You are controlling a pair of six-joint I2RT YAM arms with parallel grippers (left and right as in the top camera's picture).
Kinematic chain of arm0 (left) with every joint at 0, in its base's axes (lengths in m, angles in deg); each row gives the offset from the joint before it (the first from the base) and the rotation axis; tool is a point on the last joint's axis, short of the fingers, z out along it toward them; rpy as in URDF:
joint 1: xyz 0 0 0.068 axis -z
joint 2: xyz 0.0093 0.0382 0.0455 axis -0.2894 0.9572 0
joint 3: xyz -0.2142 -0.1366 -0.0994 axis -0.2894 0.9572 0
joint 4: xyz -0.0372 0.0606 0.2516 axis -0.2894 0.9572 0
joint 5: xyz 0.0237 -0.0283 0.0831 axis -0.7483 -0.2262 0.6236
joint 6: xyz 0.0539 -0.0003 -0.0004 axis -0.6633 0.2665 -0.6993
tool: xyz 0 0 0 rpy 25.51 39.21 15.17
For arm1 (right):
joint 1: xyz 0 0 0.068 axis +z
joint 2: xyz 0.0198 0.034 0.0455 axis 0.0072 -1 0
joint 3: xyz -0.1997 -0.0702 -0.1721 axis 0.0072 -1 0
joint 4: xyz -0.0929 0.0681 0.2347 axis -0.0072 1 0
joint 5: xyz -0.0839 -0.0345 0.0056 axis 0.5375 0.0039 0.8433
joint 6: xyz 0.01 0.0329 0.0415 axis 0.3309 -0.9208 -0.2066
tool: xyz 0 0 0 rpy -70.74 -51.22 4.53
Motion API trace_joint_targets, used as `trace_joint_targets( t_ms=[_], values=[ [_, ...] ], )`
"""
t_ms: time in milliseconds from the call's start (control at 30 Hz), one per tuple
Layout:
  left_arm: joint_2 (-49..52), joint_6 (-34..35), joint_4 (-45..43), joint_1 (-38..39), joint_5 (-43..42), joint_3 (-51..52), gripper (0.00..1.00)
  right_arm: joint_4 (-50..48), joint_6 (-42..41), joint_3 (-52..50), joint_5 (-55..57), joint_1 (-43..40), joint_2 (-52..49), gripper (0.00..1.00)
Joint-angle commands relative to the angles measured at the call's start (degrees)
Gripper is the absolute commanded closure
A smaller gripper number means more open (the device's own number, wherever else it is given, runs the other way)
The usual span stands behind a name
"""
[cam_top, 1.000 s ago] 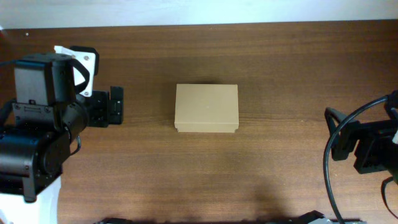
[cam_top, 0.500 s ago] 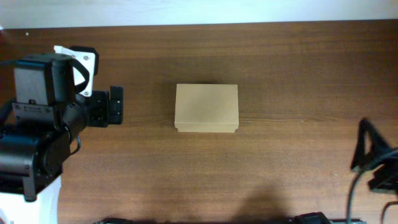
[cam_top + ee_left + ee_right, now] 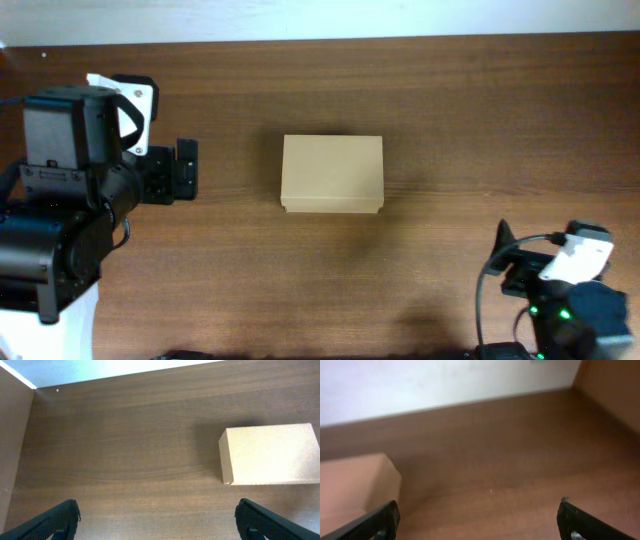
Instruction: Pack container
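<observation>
The container (image 3: 332, 174) is a plain tan cardboard box with its lid shut, lying at the middle of the wooden table. It shows at the right of the left wrist view (image 3: 270, 455) and at the lower left of the right wrist view (image 3: 355, 485). My left gripper (image 3: 185, 170) is open and empty, well to the left of the box; its fingers spread wide in its wrist view (image 3: 157, 520). My right gripper (image 3: 477, 520) is open and empty, its fingers wide apart. The right arm (image 3: 560, 290) sits at the table's front right, away from the box.
The wooden table (image 3: 450, 120) ends at a pale wall along the back. A brown side panel (image 3: 12, 445) stands at the left edge, and another (image 3: 615, 390) at the right.
The right arm has pulled back from the right edge toward the front right corner of the table. The left arm and the box have not moved.
</observation>
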Motion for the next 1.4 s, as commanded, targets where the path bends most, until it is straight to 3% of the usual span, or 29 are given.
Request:
trace_joint_targets(
  t_ms=[0, 200, 633, 1367],
  values=[
    [0.09, -0.48, 0.07, -0.24, 0.44, -0.04, 0.01, -3.28, -0.48, -6.97, 0.70, -1.46, 2.38, 0.01],
    [0.09, -0.48, 0.07, -0.24, 0.44, -0.04, 0.01, -7.21, -0.46, -17.62, 0.70, -1.44, 7.45, 0.01],
    [0.09, -0.48, 0.07, -0.24, 0.44, -0.04, 0.01, -7.39, -0.46, -29.59, 0.72, -1.46, 17.97, 0.01],
    [0.09, -0.48, 0.07, -0.24, 0.44, -0.04, 0.01, -7.39, -0.48, -31.76, 0.24, -1.44, 17.97, 0.02]
  ],
)
